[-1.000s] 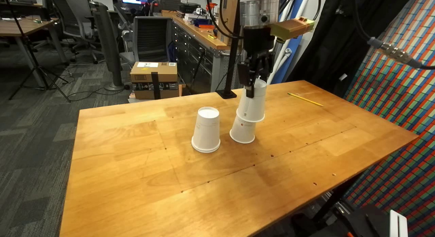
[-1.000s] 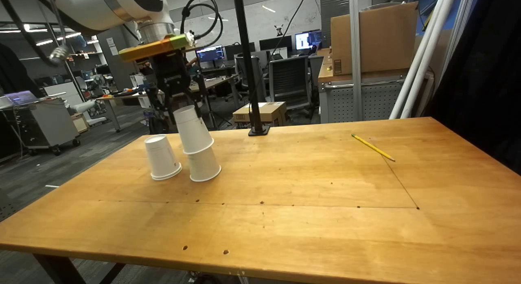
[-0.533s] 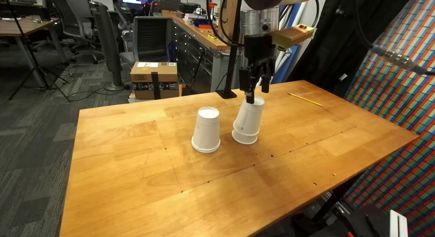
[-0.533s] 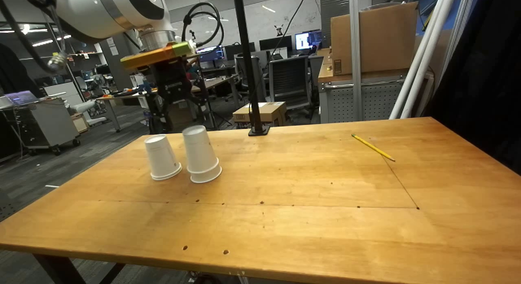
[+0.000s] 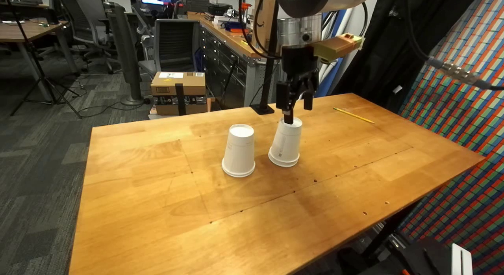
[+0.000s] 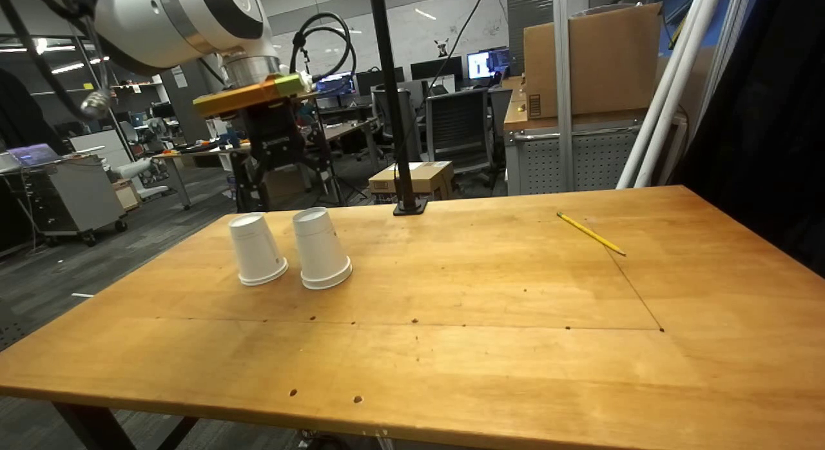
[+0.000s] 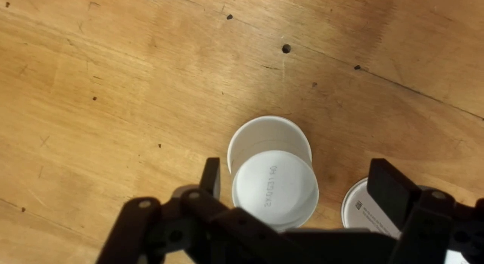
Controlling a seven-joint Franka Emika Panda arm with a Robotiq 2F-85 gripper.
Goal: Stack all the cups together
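Two white cups, nested upside down one over the other, form a stack (image 5: 285, 145) on the wooden table. Their rims show close together at the bottom in both exterior views. Just above the stack is my gripper (image 5: 298, 110), its jaws wide apart. In the wrist view the stack (image 7: 274, 188) lies between the fingers, nearer the left one, with room on both sides. Another upside-down white cup (image 6: 258, 250) stands a short way beside the stack; its bottom edge looks doubled. In the wrist view the right finger partly hides this cup (image 7: 372, 215).
A yellow pencil (image 5: 353, 115) lies farther along the table (image 5: 165, 212). A black post (image 6: 399, 147) rises from a base at the table's back edge. Cables (image 5: 258, 26) hang beside the arm.
The jaws have opened and let go of the upper cup, which has slid down over the lower one. My gripper has come down a little. The separate cup has stayed put.
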